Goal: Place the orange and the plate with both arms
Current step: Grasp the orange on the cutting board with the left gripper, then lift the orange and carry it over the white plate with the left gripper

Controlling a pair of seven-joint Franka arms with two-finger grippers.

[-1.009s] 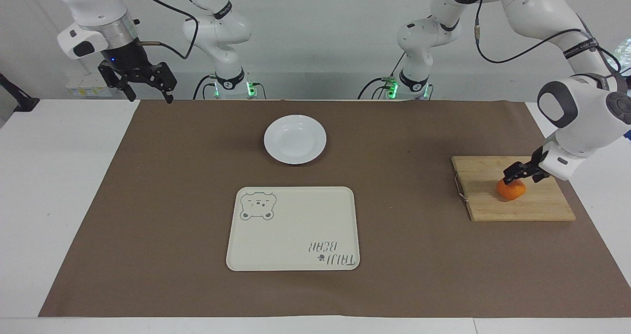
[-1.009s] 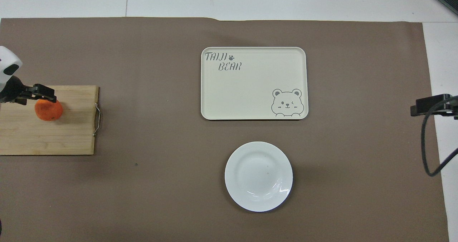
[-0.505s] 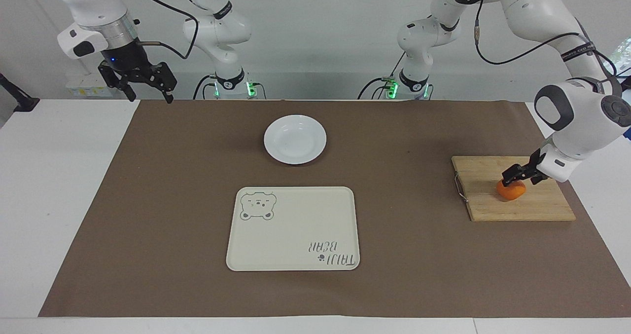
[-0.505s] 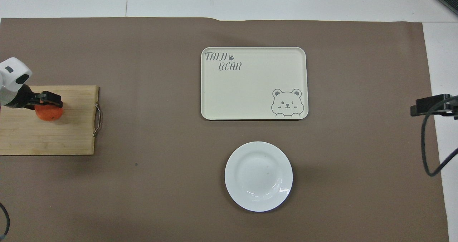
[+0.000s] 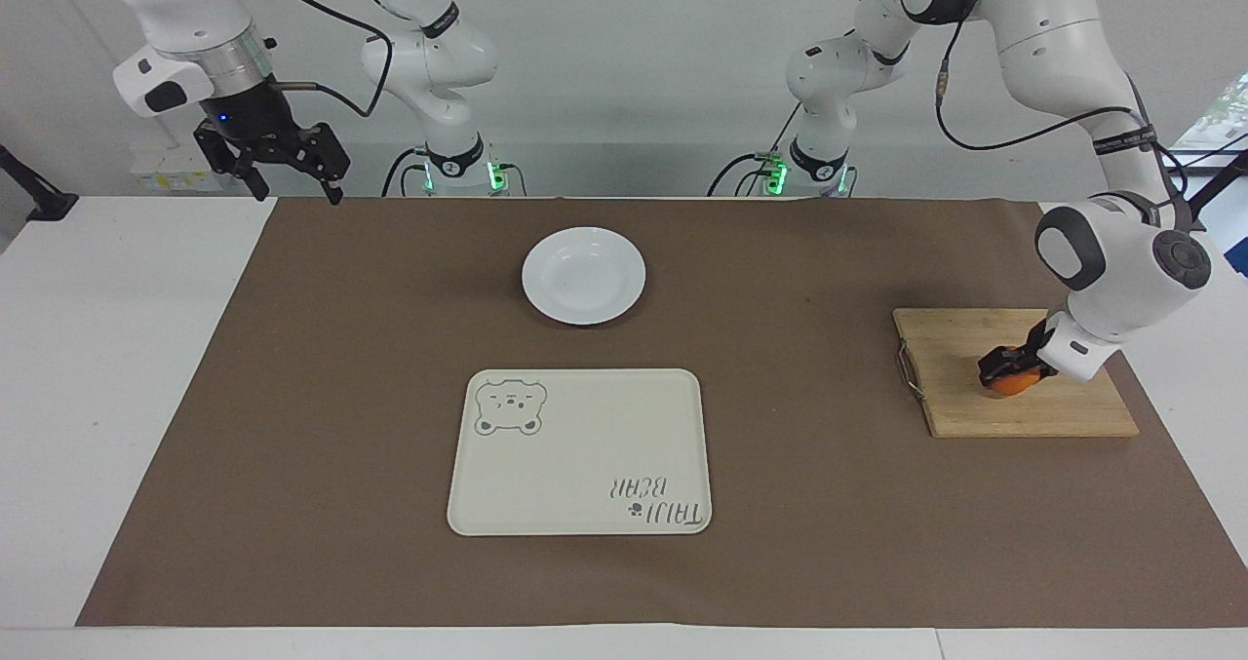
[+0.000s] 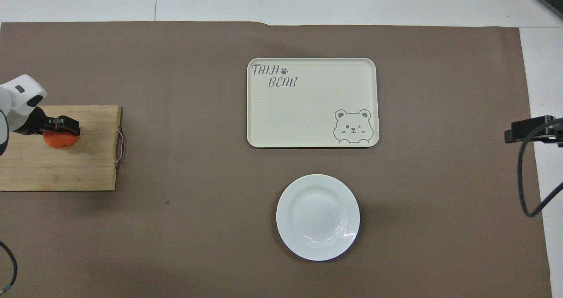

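The orange (image 5: pixel 1016 384) lies on a wooden cutting board (image 5: pixel 1033 414) at the left arm's end of the table; it also shows in the overhead view (image 6: pixel 59 141). My left gripper (image 5: pixel 1006 364) is down at the orange, low over the board, and covers the orange's top (image 6: pixel 61 125). The white plate (image 5: pixel 583 275) lies empty on the brown mat, nearer to the robots than the tray (image 6: pixel 317 217). My right gripper (image 5: pixel 290 174) is open and empty and waits in the air over the middle of the mat's edge at the right arm's end.
The cream bear tray (image 5: pixel 580 450) lies empty mid-table, farther from the robots than the plate (image 6: pixel 308 108). The cutting board (image 6: pixel 66 170) has a metal handle on the edge toward the tray. A brown mat (image 5: pixel 809 504) covers most of the table.
My left gripper has come down from just above the orange to around its top, and the left arm has leaned toward the board. The right arm, plate and tray have not moved.
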